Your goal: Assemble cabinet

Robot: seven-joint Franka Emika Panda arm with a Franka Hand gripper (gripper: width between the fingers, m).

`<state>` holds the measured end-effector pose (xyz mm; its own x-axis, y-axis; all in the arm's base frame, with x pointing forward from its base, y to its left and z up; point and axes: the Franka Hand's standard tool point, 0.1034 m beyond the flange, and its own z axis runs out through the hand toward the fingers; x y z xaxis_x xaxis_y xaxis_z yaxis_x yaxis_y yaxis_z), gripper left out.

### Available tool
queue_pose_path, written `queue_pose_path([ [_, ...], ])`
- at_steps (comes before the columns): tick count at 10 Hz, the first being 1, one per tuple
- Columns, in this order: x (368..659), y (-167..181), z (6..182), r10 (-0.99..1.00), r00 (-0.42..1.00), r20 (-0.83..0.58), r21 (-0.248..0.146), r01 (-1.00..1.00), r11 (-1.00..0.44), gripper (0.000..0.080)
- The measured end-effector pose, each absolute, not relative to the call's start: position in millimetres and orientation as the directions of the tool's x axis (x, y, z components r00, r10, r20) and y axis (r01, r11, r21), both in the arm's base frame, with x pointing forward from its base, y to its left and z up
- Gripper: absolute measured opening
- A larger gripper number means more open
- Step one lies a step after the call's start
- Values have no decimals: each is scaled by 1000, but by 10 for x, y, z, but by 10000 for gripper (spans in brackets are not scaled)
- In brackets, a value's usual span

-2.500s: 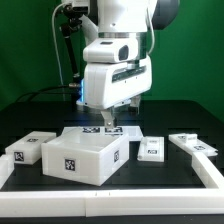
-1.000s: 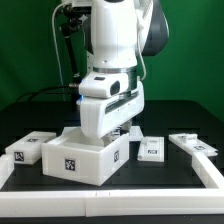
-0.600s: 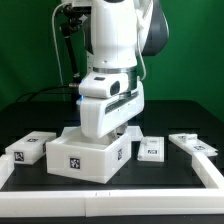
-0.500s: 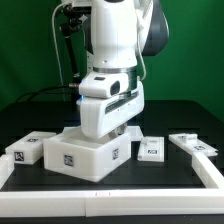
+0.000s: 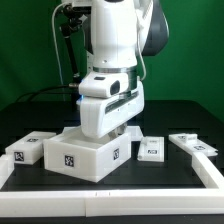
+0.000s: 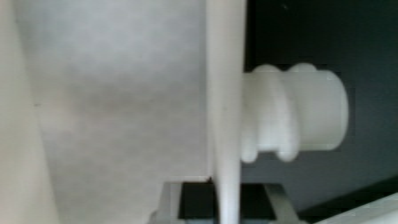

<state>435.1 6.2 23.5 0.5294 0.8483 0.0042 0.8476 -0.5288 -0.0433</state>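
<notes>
Robot arm bending low over the white cabinet (image 5: 85,160), sitting on the black bench (image 5: 175,178) toward 7 o'clock in the exterior view. The claw (image 6: 226,205) is pinching its thin upright wall. The cabinet has been swivelling slightly, probably being squared up for the panel (image 5: 150,149) at its 3 o'clock

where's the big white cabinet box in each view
Exterior view: cabinet box sits low, toward the exterior view's left.
Wrist view: seen very close, the cabinet box seems to be the blurred white surface filling over half the picture.
Shared landmark: the black table behind it.
</notes>
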Motion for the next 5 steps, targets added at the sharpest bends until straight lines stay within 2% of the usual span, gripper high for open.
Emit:
queue_pose_path([
  [5,4650,22,233,963,267,16,-38,963,-267,36],
])
